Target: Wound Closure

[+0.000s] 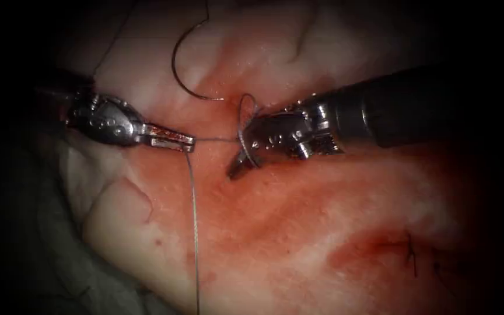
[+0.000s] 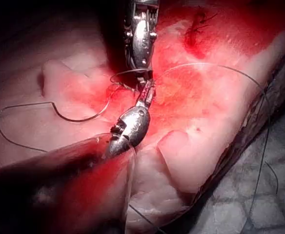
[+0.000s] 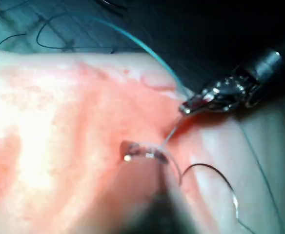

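Pale pork tissue fills the field, grey cloth at its left edge, red fluid spread across the middle, dark finished stitches at lower right of the endoscope view. Left tool comes in from the left, jaws closed narrow on the thread; from its tip one strand runs across to the right tool, another drops straight down over the tissue. Right tool comes in from the right, tip pointing down-left and touching or just over the reddened tissue; thread loops wrapped around its jaws, which look closed, can't tell if they clamp anything. Needle lies loose on the tissue above and between the two tools, curve open to the right, held by neither tool, not in the tissue as far as visible. Left wrist view: left tool tip meets right tool, needle lying flat beside them. Right wrist view: left tool holds the thread, needle near
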Controlling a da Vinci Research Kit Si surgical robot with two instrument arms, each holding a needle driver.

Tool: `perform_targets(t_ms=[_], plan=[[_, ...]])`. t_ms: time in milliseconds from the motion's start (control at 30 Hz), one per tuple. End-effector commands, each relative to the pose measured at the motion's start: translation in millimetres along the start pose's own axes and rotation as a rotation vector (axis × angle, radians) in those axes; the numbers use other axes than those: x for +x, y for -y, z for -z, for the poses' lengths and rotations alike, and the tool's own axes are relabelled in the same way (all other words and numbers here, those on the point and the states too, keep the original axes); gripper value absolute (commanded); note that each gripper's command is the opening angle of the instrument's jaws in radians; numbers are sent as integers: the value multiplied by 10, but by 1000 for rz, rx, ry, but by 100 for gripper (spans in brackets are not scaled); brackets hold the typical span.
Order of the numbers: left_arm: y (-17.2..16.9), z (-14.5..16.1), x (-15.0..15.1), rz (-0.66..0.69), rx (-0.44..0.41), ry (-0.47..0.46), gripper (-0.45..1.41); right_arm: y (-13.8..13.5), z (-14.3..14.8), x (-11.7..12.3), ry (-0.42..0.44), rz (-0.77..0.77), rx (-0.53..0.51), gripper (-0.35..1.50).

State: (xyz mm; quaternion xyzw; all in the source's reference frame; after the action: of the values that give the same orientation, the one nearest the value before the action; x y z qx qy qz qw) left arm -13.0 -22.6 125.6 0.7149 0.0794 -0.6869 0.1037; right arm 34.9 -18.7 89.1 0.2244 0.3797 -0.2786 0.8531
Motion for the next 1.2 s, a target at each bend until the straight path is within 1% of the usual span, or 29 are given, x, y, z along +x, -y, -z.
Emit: perform_targets(t_ms=[33, 67, 100, 133, 167, 200, 233, 267, 300, 333, 400, 467, 533, 567, 667, 733, 1000, 1067, 1100, 1167, 1200], plan=[[-4, -6, -6, 1, -1, 2, -45, -3, -1, -3, -13, -5, -4, -35], [-10, -4, -6, 5, -5, 8, -45, -3, 4, -4, -36, -18, -14, -35], [-24, -1, -6, 11, -11, 17, -45, -4, 12, -7, -69, -28, -29, -35], [-24, -1, -6, 11, -11, 17, -45, -4, 12, -7, -69, -28, -29, -35], [-32, 1, -6, 13, -14, 17, -45, -4, 15, -9, -74, -37, -34, -35], [-49, 5, -6, 24, -27, 28, -45, -6, 21, -12, -94, -52, -53, -35], [-56, 6, -6, 27, -30, 32, -45, -7, 23, -14, -100, -57, -64, -35], [-62, 8, -6, 36, -32, 37, -45, -9, 24, -15, -100, -62, -70, -35], [-78, 11, -5, 36, -40, 43, -45, -13, 27, -20, -102, -74, -88, -35], [-78, 11, -5, 36, -40, 43, -45, -13, 27, -20, -102, -74, -88, -35], [-103, 16, 1, 47, -51, 51, -45, -22, 32, -29, -116, -104, -120, -35], [-115, 19, 6, 51, -57, 56, -45, -25, 34, -33, -116, -118, -132, -35], [-120, 20, 8, 51, -61, 58, -45, -26, 34, -34, -115, -124, -135, -35], [-130, 22, 14, 56, -63, 60, -45, -27, 36, -37, -112, -136, -147, -35], [-137, 23, 19, 56, -67, 62, -45, -28, 38, -39, -110, -142, -150, -35], [-152, 25, 28, 62, -72, 59, -45, -28, 42, -43, -111, -145, -156, -35], [-173, 42, 41, 65, -74, 68, -45, -32, 54, -55, -72, -155, -167, -35], [-177, 44, 43, 65, -72, 70, -45, -34, 59, -59, -46, -161, -175, -35], [-180, 44, 45, 66, -71, 71, -45, -34, 61, -62, -8, -163, -187, -35], [-184, 42, 48, 66, -68, 73, -45, -31, 64, -65, 24, -167, -200, -35], [-184, 42, 48, 66, -68, 73, -45, -31, 64, -65, 24, -167, -200, -35]])
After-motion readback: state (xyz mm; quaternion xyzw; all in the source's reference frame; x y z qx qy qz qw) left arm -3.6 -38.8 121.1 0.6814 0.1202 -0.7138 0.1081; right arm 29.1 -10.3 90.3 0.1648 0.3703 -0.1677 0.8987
